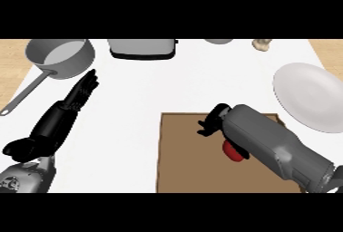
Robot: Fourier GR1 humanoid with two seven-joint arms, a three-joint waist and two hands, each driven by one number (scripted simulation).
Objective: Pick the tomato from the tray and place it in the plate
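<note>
Head view, looking steeply down on a white kitchen counter (pixel 134 136): the robot's right hand (pixel 213 121) hangs over a brown tray (pixel 184 158), its grey forearm slanting in from the lower right and covering much of the tray's right half. The dark fingers (pixel 204 129) curl downward near the tray's upper middle, but the wrist hides most of them, so whether they grip anything cannot be told from here. The red tomato (pixel 232 153) peeks out from under the left edge of that forearm, most of it showing, and it lies within the tray's outline, lower down than the fingers. The white plate (pixel 309 97) sits on the counter to the upper right of the tray, just beside the tray's far corner, with nothing on it. The left hand (pixel 84 90) rests at the left of the counter, fingers straight and pointing away toward the far edge, holding nothing. Just beyond its fingertips stands a grey saucepan (pixel 60 56), its long handle running down toward the left edge. A toaster (pixel 142 47) sits at the far middle of the counter, and a small pale object (pixel 262 44) lies farther right along the same edge.
</note>
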